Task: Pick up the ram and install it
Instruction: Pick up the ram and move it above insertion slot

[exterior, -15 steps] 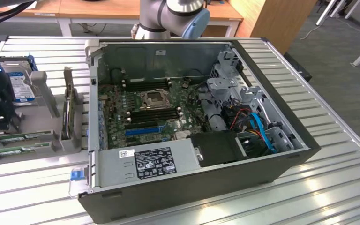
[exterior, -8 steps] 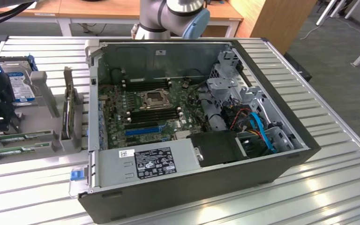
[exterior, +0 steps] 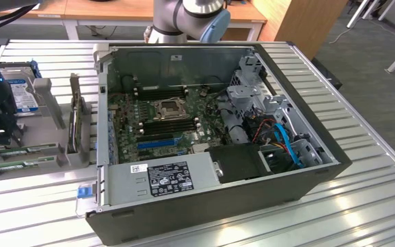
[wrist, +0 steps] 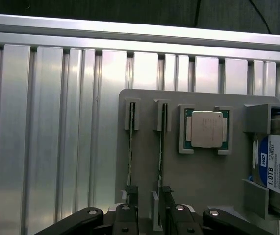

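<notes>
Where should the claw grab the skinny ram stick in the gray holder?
I'd pinch the ram by its two flat faces, midway along its upper edge, coming straight down from above. It stands on edge in a slot of the gray holder, which grips just its ends, so the middle is free.

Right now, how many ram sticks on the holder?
2. One ram stick in the holder's end slot, the second stick in the next slot, toward the processor. The gripper hides part of the holder.

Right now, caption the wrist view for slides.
Open end effector near two ram sticks slotted in grey tray, processor alongside.
</notes>
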Robot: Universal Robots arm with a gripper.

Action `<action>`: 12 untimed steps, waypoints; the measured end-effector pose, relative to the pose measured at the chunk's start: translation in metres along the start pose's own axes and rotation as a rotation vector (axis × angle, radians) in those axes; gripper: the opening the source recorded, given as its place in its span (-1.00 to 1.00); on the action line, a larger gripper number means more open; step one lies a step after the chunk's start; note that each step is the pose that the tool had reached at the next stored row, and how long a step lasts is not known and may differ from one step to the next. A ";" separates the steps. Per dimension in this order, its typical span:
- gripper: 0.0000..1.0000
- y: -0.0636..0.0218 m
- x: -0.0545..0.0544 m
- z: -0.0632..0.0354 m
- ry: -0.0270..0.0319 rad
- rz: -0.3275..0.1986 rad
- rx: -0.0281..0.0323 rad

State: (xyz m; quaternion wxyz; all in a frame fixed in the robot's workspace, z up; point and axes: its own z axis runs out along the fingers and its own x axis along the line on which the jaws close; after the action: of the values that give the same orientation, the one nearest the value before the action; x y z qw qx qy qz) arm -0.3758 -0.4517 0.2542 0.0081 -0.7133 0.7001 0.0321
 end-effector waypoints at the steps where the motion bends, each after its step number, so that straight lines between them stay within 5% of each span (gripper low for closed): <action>1: -0.38 0.0000 0.000 0.0004 0.0000 0.000 0.0000; 12: -0.38 -0.0001 0.000 0.0060 0.0008 0.000 0.0002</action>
State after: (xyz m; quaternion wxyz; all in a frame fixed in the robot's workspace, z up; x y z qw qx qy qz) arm -0.3759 -0.4516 0.2482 0.0079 -0.7133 0.7001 0.0317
